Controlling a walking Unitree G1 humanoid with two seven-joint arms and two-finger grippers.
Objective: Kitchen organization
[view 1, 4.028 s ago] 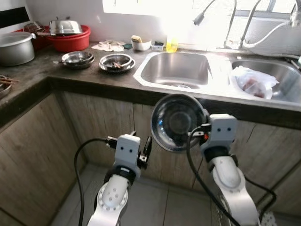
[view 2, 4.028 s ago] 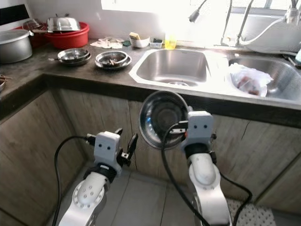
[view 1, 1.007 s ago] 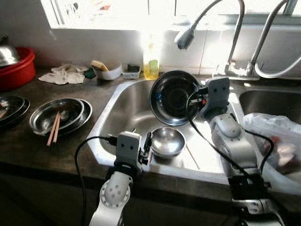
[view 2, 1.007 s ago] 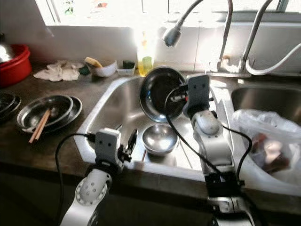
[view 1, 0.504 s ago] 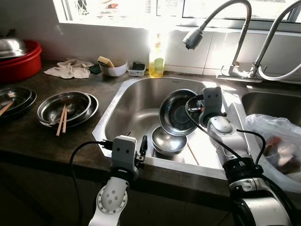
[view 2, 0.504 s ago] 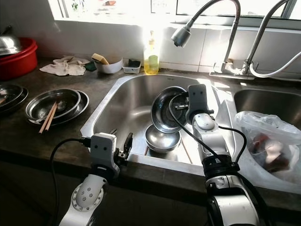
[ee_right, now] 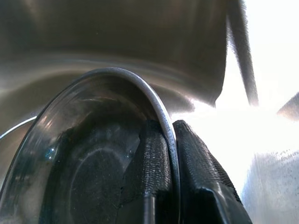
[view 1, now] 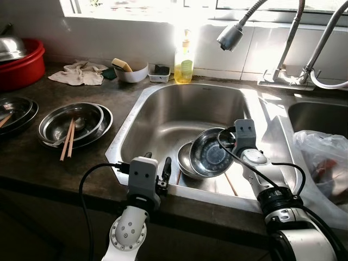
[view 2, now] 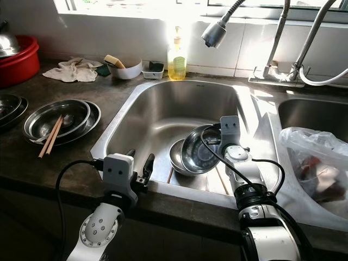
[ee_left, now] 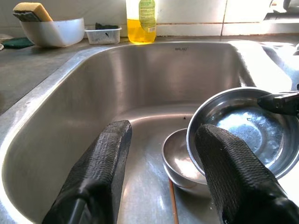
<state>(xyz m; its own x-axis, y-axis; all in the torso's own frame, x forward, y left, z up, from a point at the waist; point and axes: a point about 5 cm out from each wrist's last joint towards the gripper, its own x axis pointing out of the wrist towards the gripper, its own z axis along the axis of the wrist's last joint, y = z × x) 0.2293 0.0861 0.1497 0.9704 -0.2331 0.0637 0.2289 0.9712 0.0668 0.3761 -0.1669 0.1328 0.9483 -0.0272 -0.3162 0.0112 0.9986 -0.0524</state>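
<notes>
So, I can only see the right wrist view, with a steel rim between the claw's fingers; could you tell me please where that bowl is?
Observer: The right claw holds the large steel bowl low in the left sink basin.
Operator: Thank you. Is anything under it?
Observer: Yes, it leans tilted on a smaller steel bowl.
Operator: And the other arm?
Observer: The left claw is open at the sink's front edge, holding nothing.
</notes>
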